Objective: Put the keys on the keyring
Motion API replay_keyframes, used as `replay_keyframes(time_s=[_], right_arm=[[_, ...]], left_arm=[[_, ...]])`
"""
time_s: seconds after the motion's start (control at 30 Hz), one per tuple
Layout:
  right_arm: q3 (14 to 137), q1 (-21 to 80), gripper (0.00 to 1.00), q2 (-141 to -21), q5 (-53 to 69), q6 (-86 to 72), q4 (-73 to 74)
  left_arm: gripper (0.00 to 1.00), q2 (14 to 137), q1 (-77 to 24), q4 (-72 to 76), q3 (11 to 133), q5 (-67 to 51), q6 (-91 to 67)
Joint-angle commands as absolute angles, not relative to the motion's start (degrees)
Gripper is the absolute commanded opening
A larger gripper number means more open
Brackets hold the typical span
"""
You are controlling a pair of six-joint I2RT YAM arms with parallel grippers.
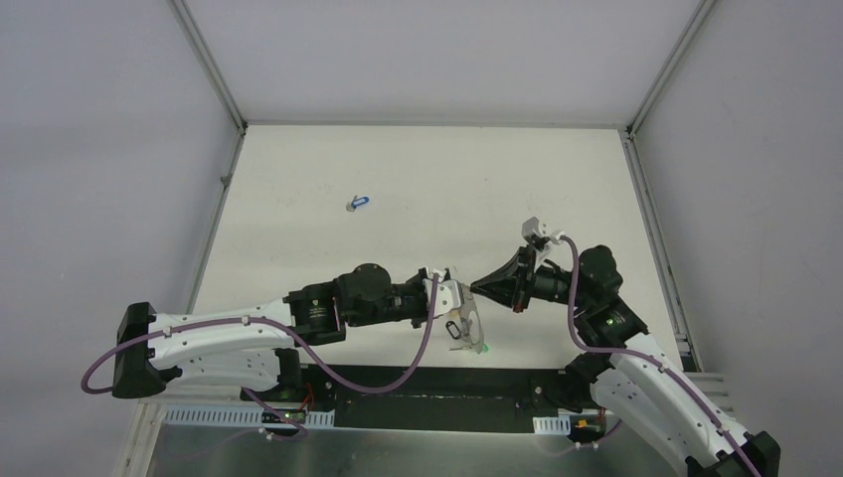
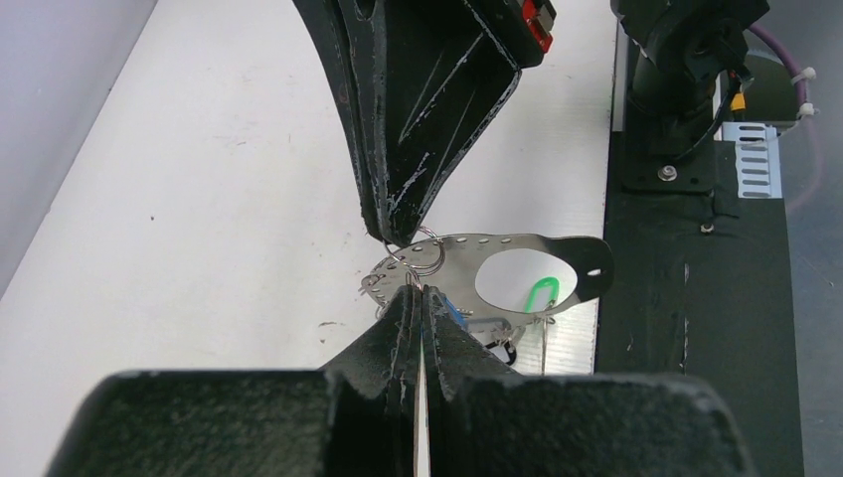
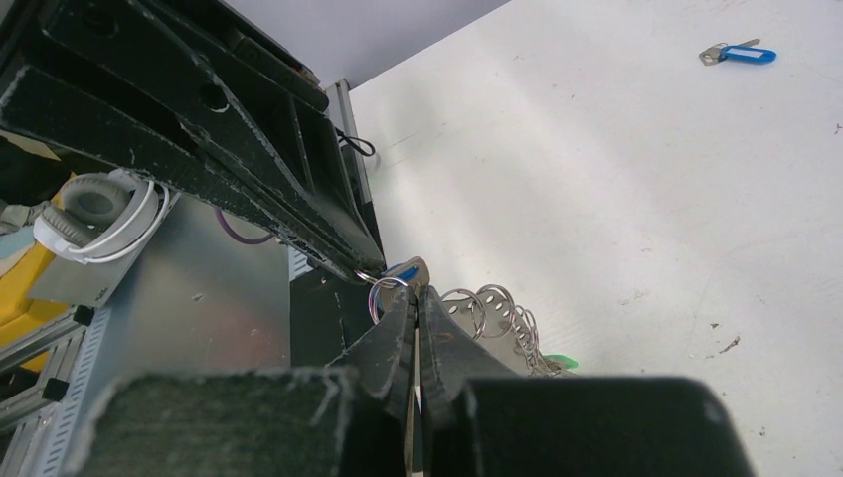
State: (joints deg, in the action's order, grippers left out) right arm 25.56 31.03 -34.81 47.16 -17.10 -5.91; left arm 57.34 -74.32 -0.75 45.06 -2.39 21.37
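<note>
Tip to tip over the table (image 1: pixel 447 179): left pincer (image 2: pixel 418 295) clamped shut on a thin metal ring, right pincer (image 3: pixel 414 294) pinched shut on a small split ring of the keyring (image 2: pixel 462 263), a perforated silver plate hanging just beneath both, green tag (image 2: pixel 540 290) attached. Lying loose, well beyond the left pincer: a second blue key (image 1: pixel 359 203).
</note>
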Motion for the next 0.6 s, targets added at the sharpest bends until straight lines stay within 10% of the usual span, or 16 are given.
replay_keyframes(time_s=[0.0,0.57], right_arm=[[25.7,30.6,0.00,-34.3,39.4,-21.0,-12.5],[24.7,30.7,0.00,-33.8,33.4,-26.5,-12.9]], left_arm=[[0.00,57.2,-75.4,1.2,45.3,-3.8,20.6],[0.00,58.1,-75.5,1.2,45.9,-1.2,21.0]])
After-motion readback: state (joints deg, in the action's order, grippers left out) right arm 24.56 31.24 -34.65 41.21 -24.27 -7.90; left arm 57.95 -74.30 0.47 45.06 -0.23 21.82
